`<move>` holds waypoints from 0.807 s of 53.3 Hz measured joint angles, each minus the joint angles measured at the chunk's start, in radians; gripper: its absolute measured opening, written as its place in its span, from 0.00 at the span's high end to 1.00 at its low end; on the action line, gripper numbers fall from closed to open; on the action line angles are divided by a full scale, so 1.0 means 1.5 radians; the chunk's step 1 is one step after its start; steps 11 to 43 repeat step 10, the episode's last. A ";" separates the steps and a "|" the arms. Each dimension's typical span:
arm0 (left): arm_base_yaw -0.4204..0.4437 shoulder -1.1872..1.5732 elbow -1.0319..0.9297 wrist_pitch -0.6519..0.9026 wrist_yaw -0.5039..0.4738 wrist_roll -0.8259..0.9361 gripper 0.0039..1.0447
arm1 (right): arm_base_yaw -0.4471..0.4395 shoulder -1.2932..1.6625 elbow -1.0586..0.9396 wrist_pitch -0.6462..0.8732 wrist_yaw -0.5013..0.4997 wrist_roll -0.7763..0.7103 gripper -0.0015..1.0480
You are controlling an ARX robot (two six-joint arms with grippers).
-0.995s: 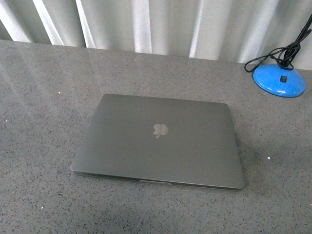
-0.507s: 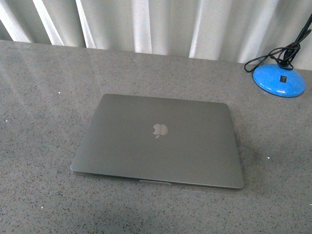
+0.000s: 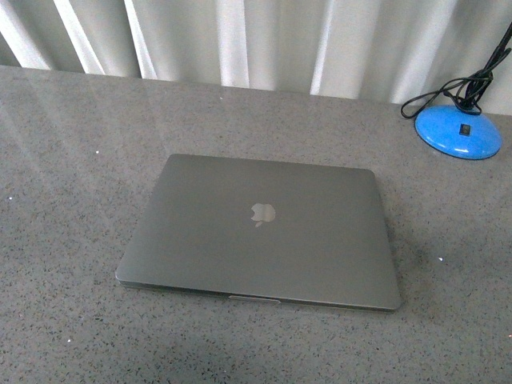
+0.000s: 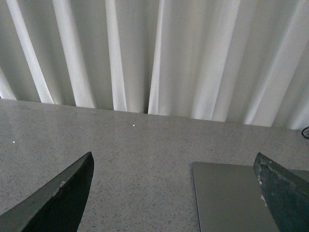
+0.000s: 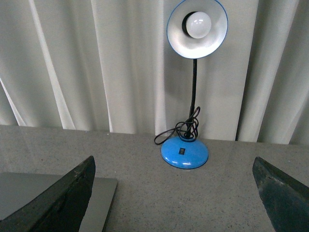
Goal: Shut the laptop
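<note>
The laptop [image 3: 260,232] lies shut, lid down, mid-tabletop [image 3: 72,160]; a blue lamp [image 3: 458,132] stands at its 2 o'clock. Left tool [image 4: 174,193] and right tool [image 5: 174,193] both gape wide, empty.

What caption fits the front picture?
Closed grey laptop lying flat on the speckled table, blue lamp base behind.
</note>
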 joint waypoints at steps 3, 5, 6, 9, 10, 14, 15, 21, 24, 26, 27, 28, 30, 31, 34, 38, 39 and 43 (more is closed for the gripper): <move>0.000 0.000 0.000 0.000 0.000 0.000 0.06 | 0.000 0.000 0.000 0.000 0.000 0.000 0.10; 0.000 0.000 0.000 0.000 0.000 0.000 0.06 | 0.000 0.000 0.000 0.000 0.000 0.000 0.10; 0.000 0.000 0.000 0.000 0.000 0.000 0.06 | 0.000 0.000 0.000 0.000 0.000 0.000 0.10; 0.000 0.000 0.000 0.000 0.000 0.000 0.06 | 0.000 0.000 0.000 0.000 0.000 0.000 0.10; 0.000 0.000 0.000 0.000 0.000 0.000 0.06 | 0.000 0.000 0.000 0.000 0.000 0.000 0.10; 0.000 0.000 0.000 0.000 0.000 0.000 0.06 | 0.000 0.000 0.000 0.000 0.000 0.000 0.10; 0.000 0.000 0.000 0.000 0.000 0.000 0.06 | 0.000 0.000 0.000 0.000 0.000 0.000 0.10; 0.000 0.000 0.000 0.000 0.000 0.000 0.06 | 0.000 0.000 0.000 0.000 0.000 0.000 0.10; 0.000 0.000 0.000 0.000 0.000 0.000 0.06 | 0.000 0.000 0.000 0.000 0.000 0.000 0.10; 0.000 0.000 0.000 0.000 0.000 0.000 0.06 | 0.000 0.000 0.000 0.000 0.000 0.000 0.10; 0.000 0.000 0.000 0.000 0.000 0.000 0.06 | 0.000 0.000 0.000 0.000 0.000 0.000 0.10; 0.000 0.000 0.000 0.000 0.000 0.000 0.06 | 0.000 0.000 0.000 0.000 0.000 0.000 0.10; 0.000 0.000 0.000 0.000 0.000 0.000 0.06 | 0.000 0.000 0.000 0.000 0.000 0.000 0.10; 0.000 0.000 0.000 0.000 0.000 0.000 0.06 | 0.000 0.000 0.000 0.000 0.000 0.000 0.10; 0.000 0.000 0.000 0.000 0.000 0.000 0.06 | 0.000 0.000 0.000 0.000 0.000 0.000 0.10; 0.000 0.000 0.000 0.000 0.000 0.000 0.06 | 0.000 0.000 0.000 0.000 0.000 0.000 0.10; 0.000 0.000 0.000 0.000 0.000 0.000 0.06 | 0.000 0.000 0.000 0.000 0.000 0.000 0.10; 0.000 0.000 0.000 0.000 0.000 0.000 0.06 | 0.000 0.000 0.000 0.000 0.000 0.000 0.10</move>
